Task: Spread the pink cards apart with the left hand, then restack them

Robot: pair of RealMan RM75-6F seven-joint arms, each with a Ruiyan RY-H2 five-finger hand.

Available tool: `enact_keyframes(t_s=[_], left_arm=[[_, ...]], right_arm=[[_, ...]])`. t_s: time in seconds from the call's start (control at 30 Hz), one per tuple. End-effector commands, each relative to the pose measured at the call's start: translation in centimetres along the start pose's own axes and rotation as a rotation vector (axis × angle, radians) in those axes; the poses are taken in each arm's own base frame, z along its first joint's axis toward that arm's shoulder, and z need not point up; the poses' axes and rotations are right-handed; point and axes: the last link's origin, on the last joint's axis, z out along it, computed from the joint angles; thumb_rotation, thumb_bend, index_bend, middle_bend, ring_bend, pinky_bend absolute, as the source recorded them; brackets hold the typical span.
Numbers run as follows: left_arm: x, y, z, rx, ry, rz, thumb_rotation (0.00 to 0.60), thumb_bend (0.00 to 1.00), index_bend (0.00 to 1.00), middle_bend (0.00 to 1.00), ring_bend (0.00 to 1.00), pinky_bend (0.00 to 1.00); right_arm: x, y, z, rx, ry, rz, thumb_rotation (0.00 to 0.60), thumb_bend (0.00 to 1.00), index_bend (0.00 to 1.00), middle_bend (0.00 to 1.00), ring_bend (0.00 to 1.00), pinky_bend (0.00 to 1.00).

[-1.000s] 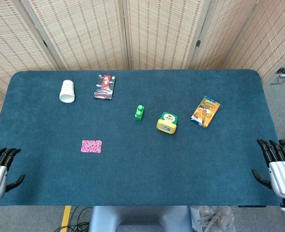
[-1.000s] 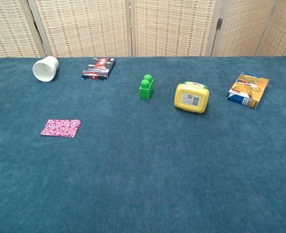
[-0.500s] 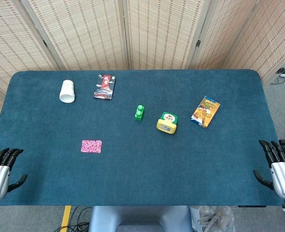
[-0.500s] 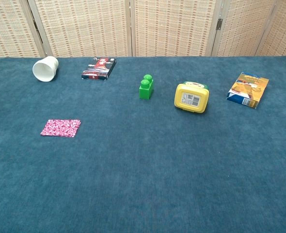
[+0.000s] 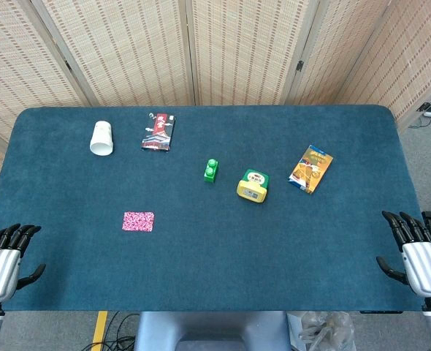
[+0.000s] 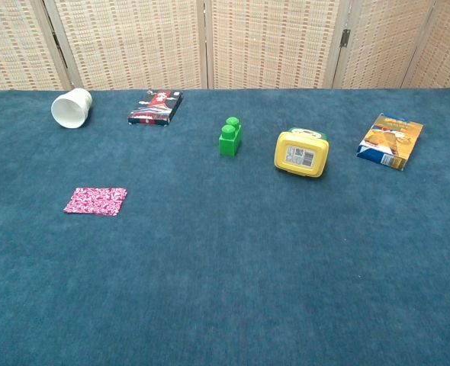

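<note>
Pink cards (image 5: 138, 221) stacked, untouched, ahead-right of left hand (image 5: 2, 259). Both hands empty, fingers spread; right hand (image 5: 413, 256) well apart.

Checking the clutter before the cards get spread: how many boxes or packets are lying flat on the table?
2: a dark red box at the far left beside the white cup, and an orange-blue packet at the right. None looks hidden.

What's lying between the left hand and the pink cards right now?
Nothing: in the head view only bare blue tabletop separates the left hand, open at the near-left edge, from the pink cards.
</note>
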Motion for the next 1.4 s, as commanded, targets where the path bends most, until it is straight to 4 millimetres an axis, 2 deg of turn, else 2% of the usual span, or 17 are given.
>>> enact_keyframes(t_s=[0.03,0.3,0.47,0.53,0.67,0.7,0.8,0.9,1.0,1.1,1.4], left_arm=[[0.0,0.0,0.0,0.001,0.004,0.0,0.6,0.24,0.23,0.23,0.16,0.19],[0.2,0.6,0.5,-0.038,0.029,0.004,0.6,0.24,0.23,0.23,0.16,0.19],[1.0,2.3,2.4,-0.143,0.053,0.0,0.6,0.24,0.23,0.23,0.19,0.23],[1.2,3.3,3.5,-0.199,0.051,-0.008,0.6,0.24,0.24,0.26,0.24,0.31],[0.9,5.4,5.6,-0.306,0.006,-0.019,0.6,0.24,0.26,0.39,0.44,0.68],[0.7,5.9,6.1,-0.326,-0.005,-0.014,0.6,0.25,0.27,0.45,0.5,0.75],[0.0,7.7,8.0,-0.394,-0.041,0.007,0.6,0.33,0.28,0.6,0.63,0.88],[-0.8,9.3,9.5,-0.446,-0.108,0.013,0.6,0.39,0.29,0.72,0.71,0.95],[-1.8,10.5,11.1,-0.472,-0.192,0.024,0.6,0.47,0.29,0.81,0.79,1.0],[-2.7,11.3,12.2,-0.475,-0.251,0.046,0.6,0.51,0.27,0.86,0.83,1.0],[-5.9,12.1,14.7,-0.409,-0.418,0.068,0.6,0.6,0.21,0.93,0.9,1.0]], right_arm=[[0.0,0.0,0.0,0.0,0.003,0.002,0.6,0.3,0.02,0.16,0.07,0.12],[0.1,-0.1,-0.3,0.004,0.002,0.021,0.6,0.3,0.02,0.16,0.07,0.12],[0.5,-0.2,-0.2,0.017,0.014,0.03,0.6,0.3,0.02,0.16,0.07,0.12],[0.7,-0.3,-0.1,0.021,0.021,0.026,0.6,0.3,0.02,0.17,0.07,0.12],[0.7,-0.6,-0.3,0.031,0.019,0.028,0.6,0.3,0.02,0.17,0.07,0.12],[0.7,-0.6,-0.3,0.032,0.016,0.031,0.6,0.3,0.02,0.17,0.07,0.12],[0.8,-0.6,-0.5,0.027,0.016,0.032,0.6,0.3,0.02,0.17,0.07,0.12],[0.8,-0.6,-0.7,0.021,0.021,0.028,0.6,0.31,0.02,0.18,0.07,0.12],[0.9,-0.6,-0.8,0.021,0.025,0.028,0.6,0.32,0.02,0.2,0.08,0.12],[0.9,-0.6,-0.9,0.02,0.027,0.028,0.6,0.32,0.02,0.21,0.08,0.12],[0.9,-0.3,-0.8,0.009,0.029,0.025,0.6,0.32,0.03,0.23,0.09,0.12]])
